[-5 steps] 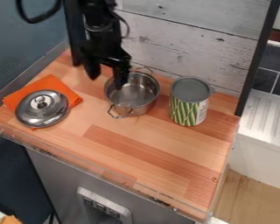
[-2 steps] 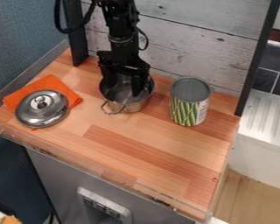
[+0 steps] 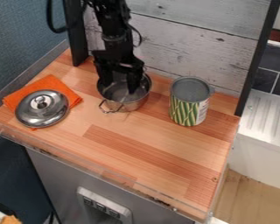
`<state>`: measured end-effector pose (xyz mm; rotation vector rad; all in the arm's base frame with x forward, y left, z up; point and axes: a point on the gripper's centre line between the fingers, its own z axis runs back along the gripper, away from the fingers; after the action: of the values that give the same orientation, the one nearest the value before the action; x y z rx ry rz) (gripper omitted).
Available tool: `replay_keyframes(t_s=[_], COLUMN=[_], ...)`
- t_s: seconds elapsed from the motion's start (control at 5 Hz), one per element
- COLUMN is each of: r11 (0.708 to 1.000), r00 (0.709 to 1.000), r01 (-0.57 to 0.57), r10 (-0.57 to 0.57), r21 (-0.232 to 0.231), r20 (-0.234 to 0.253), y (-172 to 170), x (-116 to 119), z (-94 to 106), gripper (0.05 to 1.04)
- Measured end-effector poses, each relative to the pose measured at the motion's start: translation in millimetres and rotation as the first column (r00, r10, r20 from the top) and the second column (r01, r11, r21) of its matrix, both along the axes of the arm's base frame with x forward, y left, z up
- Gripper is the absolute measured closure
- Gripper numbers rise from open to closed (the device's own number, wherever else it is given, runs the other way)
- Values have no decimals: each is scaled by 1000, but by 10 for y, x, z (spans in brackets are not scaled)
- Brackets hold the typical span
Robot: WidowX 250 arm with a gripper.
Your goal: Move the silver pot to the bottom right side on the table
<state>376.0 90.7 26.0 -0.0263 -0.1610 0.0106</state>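
Observation:
The gripper (image 3: 119,84) points down over the silver pot (image 3: 129,106) near the back of the wooden table (image 3: 166,153). Its two fingers are spread apart, open, with their tips down within the pot's rim and nothing seen between them. The black gripper body covers the pot's back rim. The pot stands upright and uncovered, one wire loop handle facing the front left.
A can with a green-striped label (image 3: 188,109) stands right of the pot. To the left, a silver lid (image 3: 42,108) lies on an orange cloth (image 3: 56,84). A whitewashed board wall (image 3: 189,39) rises behind, and a low clear edging runs along the table's front.
The gripper has come right and lower into the pot, then shifted slightly back left. The pot has slid a little to the left.

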Motion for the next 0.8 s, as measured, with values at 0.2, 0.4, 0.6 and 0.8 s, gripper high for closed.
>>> replay_keyframes(t_s=[0.2, 0.4, 0.6, 0.8], r11=[999, 1000, 1000, 998], r00=[997, 998, 1000, 999], r01=[21, 2, -8, -5], r10=[-19, -1, 8, 8], r21=[-27, -26, 8, 55], r20=[81, 65, 12, -43], y=[25, 144, 245, 342], x=[23, -31, -48, -64], z=[260, 258, 99, -45], gripper=[85, 85, 85, 85])
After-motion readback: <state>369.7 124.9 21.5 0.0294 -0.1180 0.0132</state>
